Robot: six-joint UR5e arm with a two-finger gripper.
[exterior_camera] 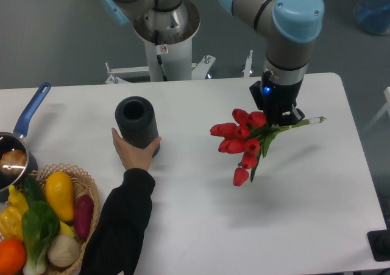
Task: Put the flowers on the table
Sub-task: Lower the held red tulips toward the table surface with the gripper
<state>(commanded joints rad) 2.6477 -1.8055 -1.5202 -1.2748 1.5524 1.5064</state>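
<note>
My gripper (281,120) is clamped on the tulip bunch (242,142) by its stems, blooms hanging below-left of it above the white table (317,189). I'd lower gently till the buds rest, then release, well clear of the person's hand (135,153) on the dark vase (138,124).

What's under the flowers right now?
Only bare white table with their shadow shows under the flowers, held by the gripper. The stems inside the gripper are hidden.
</note>
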